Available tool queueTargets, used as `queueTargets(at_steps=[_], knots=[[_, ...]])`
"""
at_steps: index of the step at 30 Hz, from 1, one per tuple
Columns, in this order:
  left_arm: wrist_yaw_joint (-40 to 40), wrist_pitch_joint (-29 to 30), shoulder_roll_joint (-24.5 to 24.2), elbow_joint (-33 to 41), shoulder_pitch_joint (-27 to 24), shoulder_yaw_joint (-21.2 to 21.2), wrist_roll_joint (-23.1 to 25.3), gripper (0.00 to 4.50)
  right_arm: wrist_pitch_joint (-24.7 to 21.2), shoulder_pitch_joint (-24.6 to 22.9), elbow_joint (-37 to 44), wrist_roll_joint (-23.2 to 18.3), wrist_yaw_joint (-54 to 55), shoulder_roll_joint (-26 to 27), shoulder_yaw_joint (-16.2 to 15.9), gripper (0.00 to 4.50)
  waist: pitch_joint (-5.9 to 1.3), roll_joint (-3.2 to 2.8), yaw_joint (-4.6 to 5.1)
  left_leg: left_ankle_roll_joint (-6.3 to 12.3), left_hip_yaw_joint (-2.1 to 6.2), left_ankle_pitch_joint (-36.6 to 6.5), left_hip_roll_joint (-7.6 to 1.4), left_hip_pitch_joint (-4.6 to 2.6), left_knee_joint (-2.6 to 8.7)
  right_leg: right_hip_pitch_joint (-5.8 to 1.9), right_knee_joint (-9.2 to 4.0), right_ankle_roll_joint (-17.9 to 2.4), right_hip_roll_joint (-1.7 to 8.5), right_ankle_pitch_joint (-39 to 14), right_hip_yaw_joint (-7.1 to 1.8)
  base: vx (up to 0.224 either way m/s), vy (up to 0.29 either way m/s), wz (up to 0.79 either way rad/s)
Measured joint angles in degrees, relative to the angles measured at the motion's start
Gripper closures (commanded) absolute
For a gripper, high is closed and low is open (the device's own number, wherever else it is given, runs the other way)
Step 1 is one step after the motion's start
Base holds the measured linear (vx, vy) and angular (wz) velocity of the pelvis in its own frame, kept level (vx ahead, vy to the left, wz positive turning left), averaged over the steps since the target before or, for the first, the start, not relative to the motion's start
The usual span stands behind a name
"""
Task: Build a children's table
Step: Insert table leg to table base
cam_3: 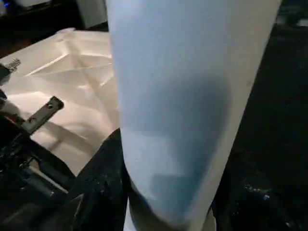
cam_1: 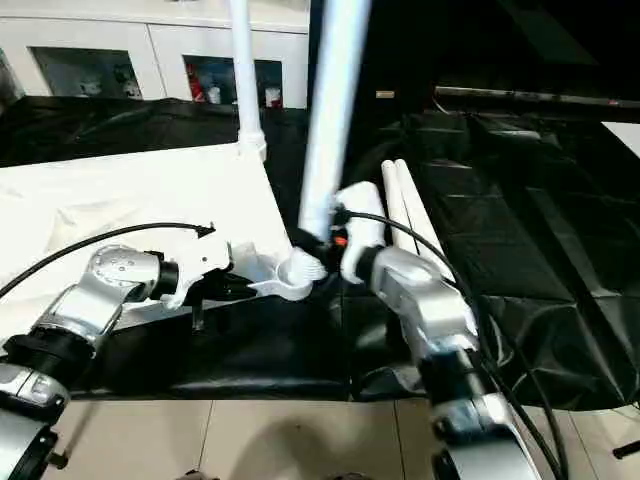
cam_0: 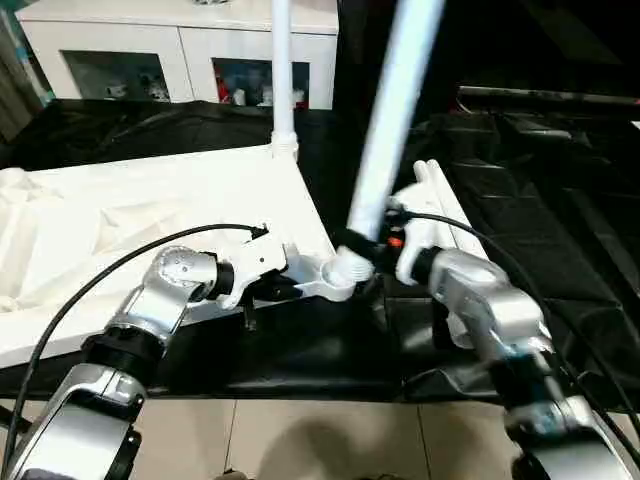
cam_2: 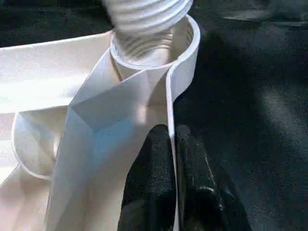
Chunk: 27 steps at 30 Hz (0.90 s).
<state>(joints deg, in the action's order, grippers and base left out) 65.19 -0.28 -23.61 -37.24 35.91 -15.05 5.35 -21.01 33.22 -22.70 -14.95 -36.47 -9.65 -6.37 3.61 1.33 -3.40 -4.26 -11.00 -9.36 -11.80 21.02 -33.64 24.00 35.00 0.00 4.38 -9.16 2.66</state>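
Left hand (cam_2: 171,159): pinched on tabletop (cam_0: 150,215) rim (beside corner socket (cam_2: 154,48)). Right hand (cam_0: 362,250): clasping tilted leg (cam_0: 395,110), threaded end at socket.

The white tabletop (cam_0: 150,215) lay upside down on black cloth, ribbed underside up. One leg (cam_0: 282,70) stood upright in its far corner socket. A second leg (cam_0: 395,120), long and tubular, leaned tilted with its threaded end at the mouth of the near corner socket (cam_0: 335,280), not seated. Two more legs (cam_1: 405,210) lay side by side on the cloth just beside the top.
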Motion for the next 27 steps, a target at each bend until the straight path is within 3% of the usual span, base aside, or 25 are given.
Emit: queueTargets(at_steps=[14,27], knots=[[0.1,0.8,-0.3,0.8,-0.4,0.1,0.0,4.5,1.8,5.7,-7.8,1.6,-5.4,0.0,-1.9,2.61,-0.06,0.41,-0.01,0.0,-0.08,0.0,0.0,-0.04,0.01,-0.01,0.01,0.0,0.01,0.0,-0.04,0.0,0.0,0.0],[0.1,0.5,-0.3,0.3,0.0,0.0,0.2,4.5,-2.4,5.8,-6.8,1.0,-10.1,-1.6,-2.2,2.61,-0.17,0.67,-0.03,0.0,-0.08,0.0,-0.01,-0.04,0.0,0.0,0.02,0.0,0.01,0.0,-0.03,0.0,0.0,0.0]])
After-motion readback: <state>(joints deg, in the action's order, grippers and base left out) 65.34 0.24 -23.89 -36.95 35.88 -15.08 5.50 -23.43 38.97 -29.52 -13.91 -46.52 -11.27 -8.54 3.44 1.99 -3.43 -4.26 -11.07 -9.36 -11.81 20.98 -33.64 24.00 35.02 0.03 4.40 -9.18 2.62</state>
